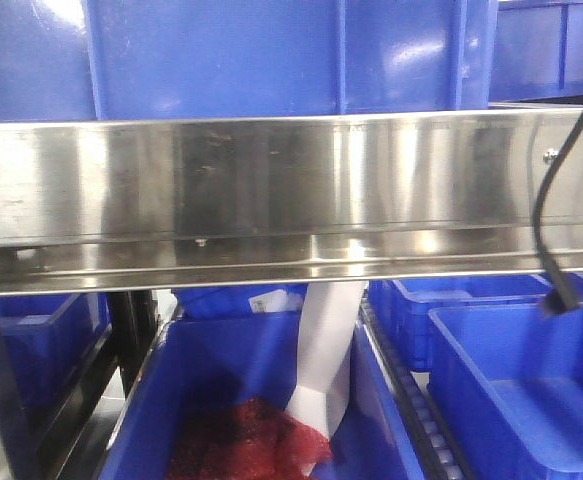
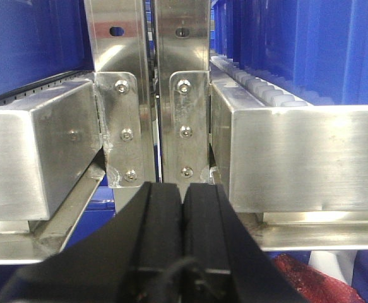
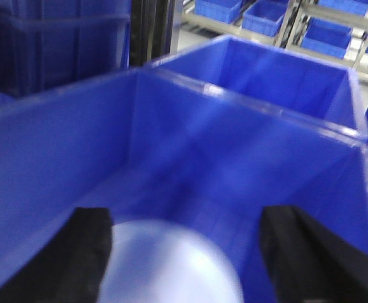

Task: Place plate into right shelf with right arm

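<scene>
The plate [image 3: 165,265] is white and round. In the right wrist view it lies low inside a big blue bin [image 3: 247,145], between the two black fingers [image 3: 76,259] of the right gripper [image 3: 190,252]. Its left edge sits right at the left finger, and there is a gap of blue between its right edge and the right finger. The jaws stand wide apart. I cannot tell if the plate rests on the bin floor or hangs above it, because the picture is blurry and the plate's near edge is cut off.

The right arm points nearly level toward the bin.

The left gripper [image 2: 184,208] has its jaws pressed together with nothing between them. It points at the shiny metal posts of the shelf [image 2: 278,158].

In the front view, a wide steel rail [image 1: 271,190] hides much of the shelf, and a black cable [image 1: 556,200] hangs at the right.
</scene>
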Motion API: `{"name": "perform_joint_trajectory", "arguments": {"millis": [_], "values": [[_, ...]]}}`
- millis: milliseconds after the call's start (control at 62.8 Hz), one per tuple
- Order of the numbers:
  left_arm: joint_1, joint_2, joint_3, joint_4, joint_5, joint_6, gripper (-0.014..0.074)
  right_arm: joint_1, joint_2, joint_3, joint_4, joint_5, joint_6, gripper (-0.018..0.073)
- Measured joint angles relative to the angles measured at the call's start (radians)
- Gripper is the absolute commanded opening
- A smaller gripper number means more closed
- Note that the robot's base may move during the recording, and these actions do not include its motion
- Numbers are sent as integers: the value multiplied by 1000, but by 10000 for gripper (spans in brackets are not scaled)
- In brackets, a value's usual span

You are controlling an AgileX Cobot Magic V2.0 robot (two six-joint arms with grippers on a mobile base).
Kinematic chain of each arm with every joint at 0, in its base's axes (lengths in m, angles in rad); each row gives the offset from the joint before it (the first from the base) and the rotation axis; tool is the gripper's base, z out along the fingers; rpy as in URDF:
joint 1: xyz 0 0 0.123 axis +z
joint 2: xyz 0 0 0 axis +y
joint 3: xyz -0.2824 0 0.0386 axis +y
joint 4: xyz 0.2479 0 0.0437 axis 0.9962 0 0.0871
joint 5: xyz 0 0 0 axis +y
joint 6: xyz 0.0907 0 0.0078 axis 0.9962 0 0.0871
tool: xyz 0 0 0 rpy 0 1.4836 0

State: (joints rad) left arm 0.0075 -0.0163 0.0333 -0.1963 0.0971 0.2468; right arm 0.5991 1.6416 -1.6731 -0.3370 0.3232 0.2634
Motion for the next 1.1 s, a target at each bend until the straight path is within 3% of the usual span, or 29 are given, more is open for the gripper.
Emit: {"name": "perform_joint_trajectory", "arguments": {"millis": [159,398,908,1099], "values": [[0,0,0,0,0,0,-47,0,-89,0,0,37,9,425],[0,0,0,0,0,0,-47,0,-313,57,15,180,23,39],[0,0,0,0,0,0,-47,0,-1044,678,19,223,24,56],[0,0,0,0,0,0,-47,0,-1242,837,21,285,24,56]]}}
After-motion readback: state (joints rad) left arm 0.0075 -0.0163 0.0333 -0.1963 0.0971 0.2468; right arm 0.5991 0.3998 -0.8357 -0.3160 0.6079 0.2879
